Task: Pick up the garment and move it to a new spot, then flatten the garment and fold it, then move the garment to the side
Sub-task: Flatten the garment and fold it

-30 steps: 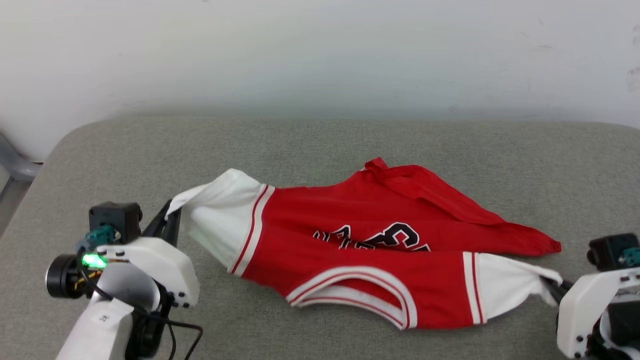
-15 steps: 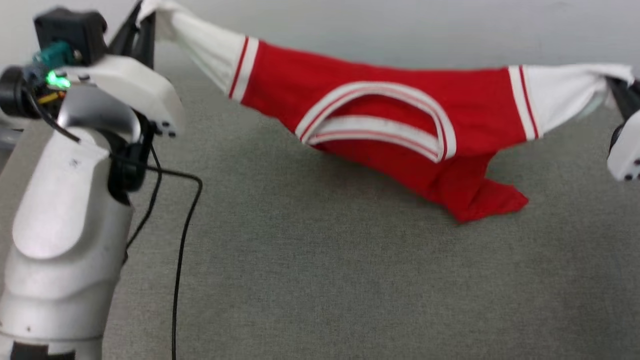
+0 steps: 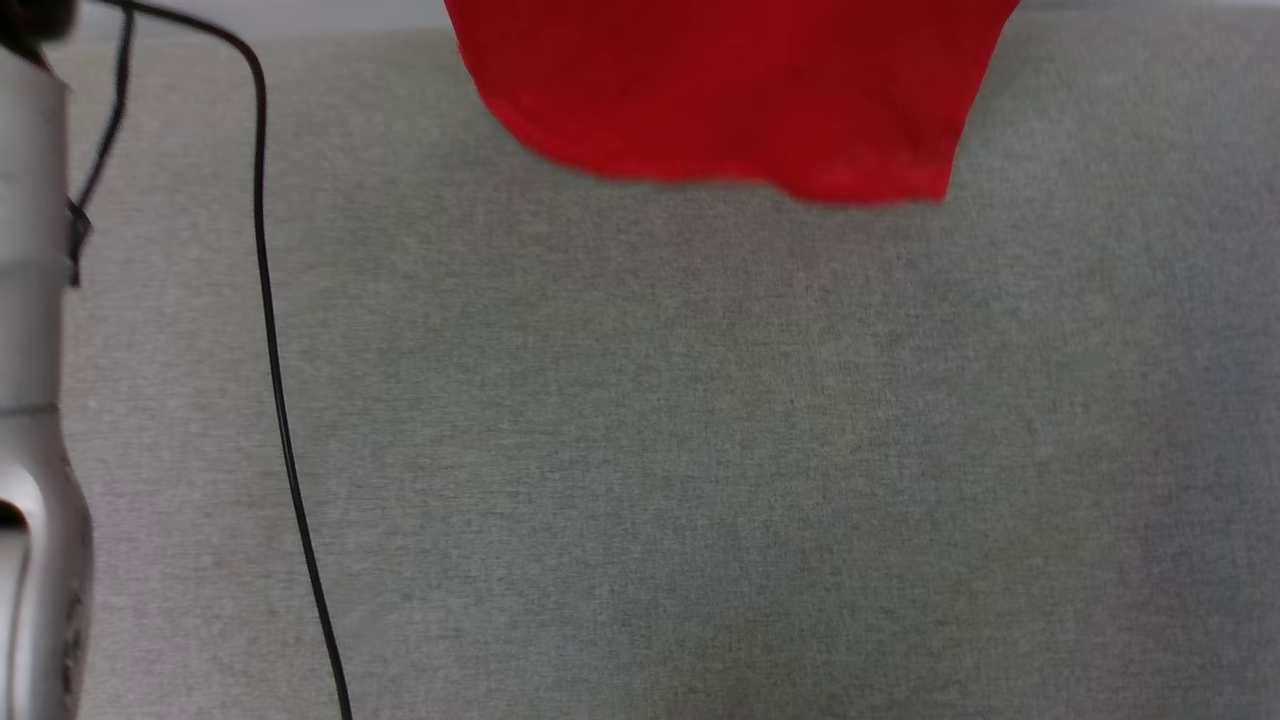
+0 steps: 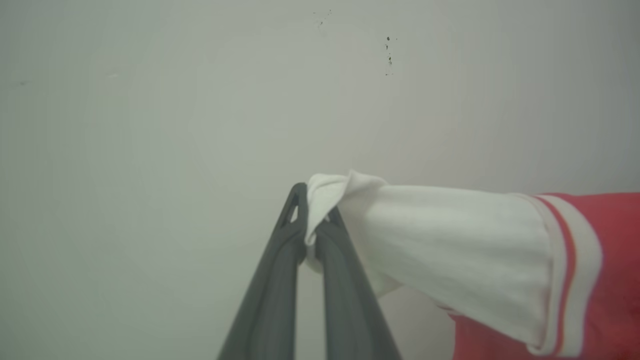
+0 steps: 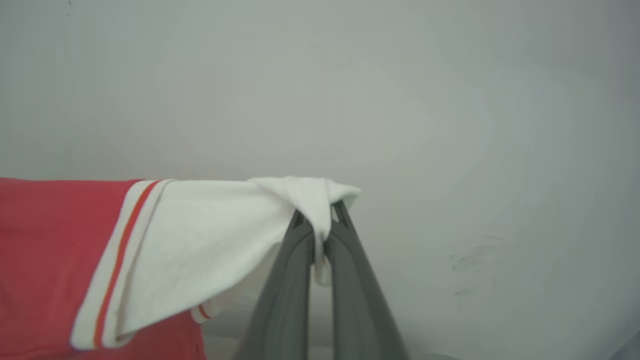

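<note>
- Grey fabric cushion (image 3: 640,450) lies under the load. If the cloth comes down bunched, the hem would likely land tucked under itself and need flattening again.
- Red garment (image 3: 730,100) hangs in the air over the cushion's far edge, roughly midway between its left and right edges. The hem seems to be off the fabric. Thin jersey like this could swing or twist if carried quickly, so it might settle crooked.
- Pale forearm (image 3: 30,400) of the left arm stands steeply along the cushion's left edge and runs out of the head view's top. I judge that arm to be held high.
- Black cable (image 3: 270,330) hangs loose beside that forearm, over the cushion's left side. It could snag the cloth or the arm on the way down.
- Left sleeve (image 4: 440,250) and right sleeve (image 5: 210,235) stretch out nearly level. The whole shirt hangs from two small pinches of cuff, so a jerk could pull either one free and drop that side.
- Left gripper (image 4: 311,215) is pressed narrow on the left cuff, and right gripper (image 5: 320,220) is pressed narrow on the right cuff. Both point towards the pale wall (image 4: 150,100).
</note>
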Controlling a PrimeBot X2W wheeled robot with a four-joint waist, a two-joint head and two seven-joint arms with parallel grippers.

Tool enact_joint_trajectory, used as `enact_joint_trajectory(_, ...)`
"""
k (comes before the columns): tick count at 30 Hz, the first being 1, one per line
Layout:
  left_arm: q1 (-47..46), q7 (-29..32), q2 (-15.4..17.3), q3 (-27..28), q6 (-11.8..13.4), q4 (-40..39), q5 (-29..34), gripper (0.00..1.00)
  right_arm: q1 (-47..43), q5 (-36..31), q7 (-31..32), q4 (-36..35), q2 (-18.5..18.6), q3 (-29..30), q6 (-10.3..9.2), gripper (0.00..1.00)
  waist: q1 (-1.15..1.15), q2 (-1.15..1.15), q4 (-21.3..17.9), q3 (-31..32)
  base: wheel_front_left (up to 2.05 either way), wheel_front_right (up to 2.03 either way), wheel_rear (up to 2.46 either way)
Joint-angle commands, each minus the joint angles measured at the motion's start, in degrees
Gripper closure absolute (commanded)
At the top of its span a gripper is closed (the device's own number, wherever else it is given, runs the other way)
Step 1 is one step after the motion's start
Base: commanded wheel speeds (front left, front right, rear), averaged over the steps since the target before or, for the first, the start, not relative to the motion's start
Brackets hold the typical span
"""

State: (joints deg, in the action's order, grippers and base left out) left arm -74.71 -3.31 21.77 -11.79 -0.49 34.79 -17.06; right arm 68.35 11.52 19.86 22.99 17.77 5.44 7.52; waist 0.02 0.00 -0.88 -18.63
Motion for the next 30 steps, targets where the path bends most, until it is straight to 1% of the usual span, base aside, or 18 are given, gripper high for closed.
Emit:
enact_joint_trajectory(1,-2.7,-0.8,0.7,0.1,-0.3,1.2,0.2,1.00,3.7,-0.5,-1.5,1.6,-0.6,0.2,-0.06,1.00,-0.02,0.00,-1.3,-2.4,0.00,0.00,0.00)
enact_joint_trajectory(7,-10.7,-2.6,1.4,-0.7,-1.9,6.7,1.1,1.00,14.2,-2.1,-5.8,8.2,-2.0,-1.0,-0.06,1.00,-0.02,0.00,-2.1,-6.2,0.00,0.00,0.00)
enact_joint_trajectory(13,-14.1,-3.4,0.3,-1.8,-3.3,12.8,0.5,1.00,18.6,-1.5,-8.9,15.4,-3.5,-4.1,-0.05,1.00,-0.02,0.00,-2.2,-9.3,0.00,0.00,0.00)
enact_joint_trajectory(22,-9.5,-6.0,-2.0,-0.1,-4.7,22.6,-3.9,1.00,17.7,2.1,-13.3,29.1,-6.0,-8.8,-0.05,1.00,-0.02,0.00,-2.1,-11.5,0.00,0.00,0.00)
enact_joint_trajectory(23,-9.5,-6.0,-2.0,-0.1,-4.7,22.6,-3.9,1.00,17.7,2.1,-13.3,29.1,-6.0,-8.8,-0.05,1.00,-0.02,0.00,-2.1,-11.5,0.00,0.00,0.00)
enact_joint_trajectory(25,-7.8,-7.1,-2.5,0.7,-5.0,24.7,-5.5,1.00,16.4,3.1,-14.3,31.8,-6.7,-9.8,-0.05,1.00,-0.02,0.00,-2.0,-11.5,0.00,0.00,0.00)
enact_joint_trajectory(30,-2.2,-9.2,-4.9,2.3,-6.2,29.1,-9.3,1.00,11.0,6.7,-17.1,36.7,-6.5,-11.8,-0.06,1.00,-0.02,0.00,-1.1,-10.0,0.00,0.00,0.00)
